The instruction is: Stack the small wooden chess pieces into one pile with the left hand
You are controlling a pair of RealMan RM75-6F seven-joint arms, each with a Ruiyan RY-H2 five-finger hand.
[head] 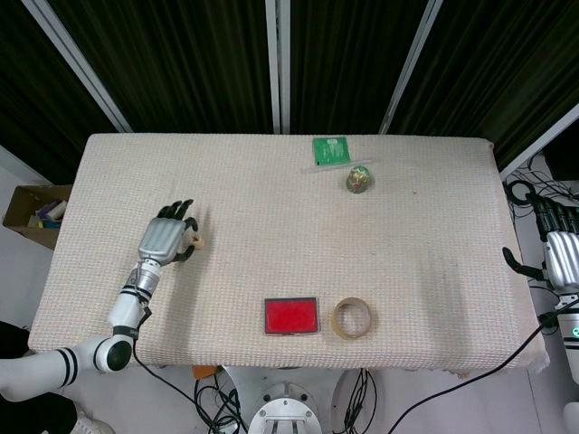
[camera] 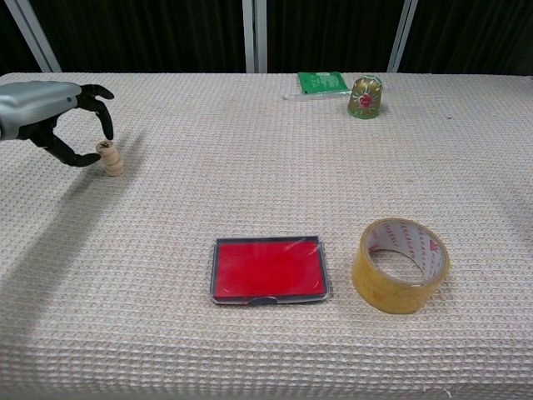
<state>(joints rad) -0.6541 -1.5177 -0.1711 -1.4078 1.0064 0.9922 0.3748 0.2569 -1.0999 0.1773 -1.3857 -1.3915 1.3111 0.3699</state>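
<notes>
Nearest the robot, at about 6 o'clock on the beige woven table cover (camera: 166, 333), lies a flat rectangular red pad in a dark grey frame (camera: 268, 271), with a roll of yellowish translucent packing tape (camera: 400, 265) just beside it at its 3 o'clock, standing on its edge face with the hole upward. Further out, at roughly 9 o'clock on the table, stands the small pile of pale round wooden chess pieces (camera: 110, 157), upright, several discs high. The silver-backed left hand with black fingers (camera: 52, 117) sits at the pile's 9 o'clock; its thumb and a forefinger curve round in a ring and their tips are close to the pile, but the hand holds nothing and the whole pile rests on the cloth. In the head view the same left hand (head: 166, 236) covers most of the pile. At about 3 o'clock, off the table's edge, hangs the right hand (head: 560, 256), fingers pointing away from the robot and slightly apart, holding nothing. Farthest, near 1 o'clock, stands a small green and gold foil-wrapped egg-shaped object (camera: 365, 96), and just beyond it at its 10 o'clock lies a flat green packet (camera: 321, 81).
</notes>
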